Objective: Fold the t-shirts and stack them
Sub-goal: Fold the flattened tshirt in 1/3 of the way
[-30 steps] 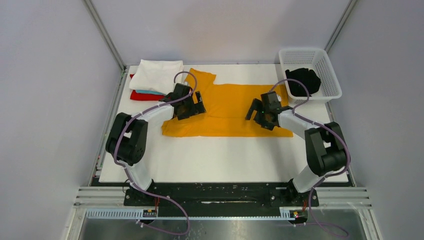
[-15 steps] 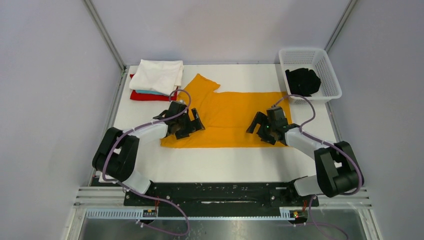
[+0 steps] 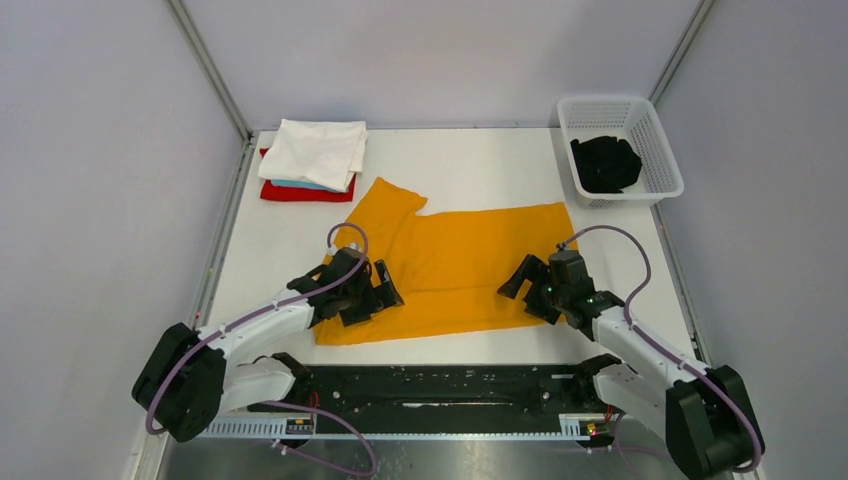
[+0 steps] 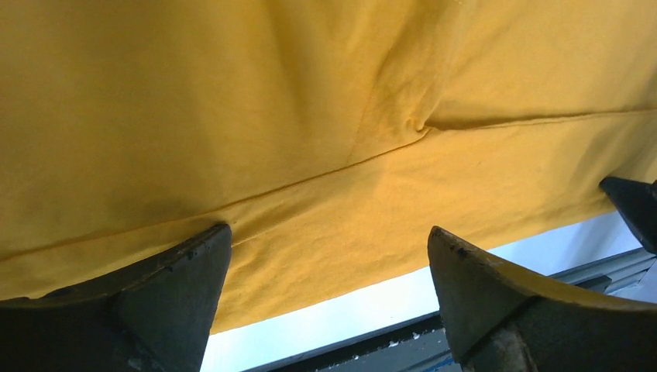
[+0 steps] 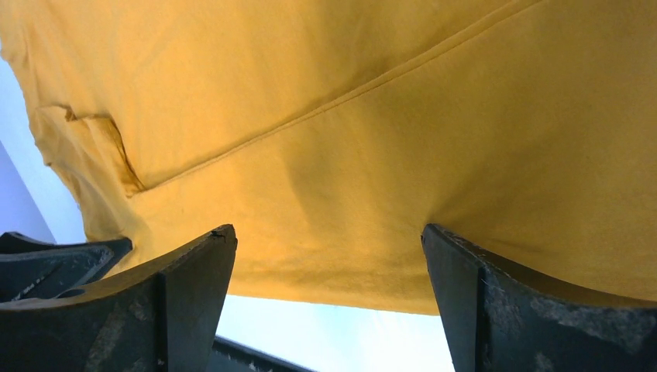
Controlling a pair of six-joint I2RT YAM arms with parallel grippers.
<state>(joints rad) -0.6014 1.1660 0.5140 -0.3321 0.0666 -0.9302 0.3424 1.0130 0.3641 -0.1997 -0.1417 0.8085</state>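
Observation:
The mustard-yellow t-shirt [image 3: 455, 262] lies flat on the white table, one sleeve pointing to the far left. My left gripper [image 3: 372, 296] is open, its fingertips resting on the shirt's near-left part; the cloth fills the left wrist view [image 4: 310, 116], with the gripper [image 4: 327, 230] wide apart over its near edge. My right gripper [image 3: 520, 286] is open on the shirt's near-right part, and its wrist view shows the gripper [image 5: 327, 228] spread over the yellow hem [image 5: 349, 155]. A folded white shirt [image 3: 315, 150] tops light-blue [image 3: 298, 184] and red [image 3: 300, 193] ones.
A white lattice basket [image 3: 600, 101] at the far right holds a black shirt [image 3: 605, 163]. The folded stack sits at the far left corner. The table's near edge and the black base rail [image 3: 440, 385] lie just in front of the yellow shirt.
Both arms have drawn back toward the near edge, and the yellow shirt has slid with them, from the table's far half to its near half.

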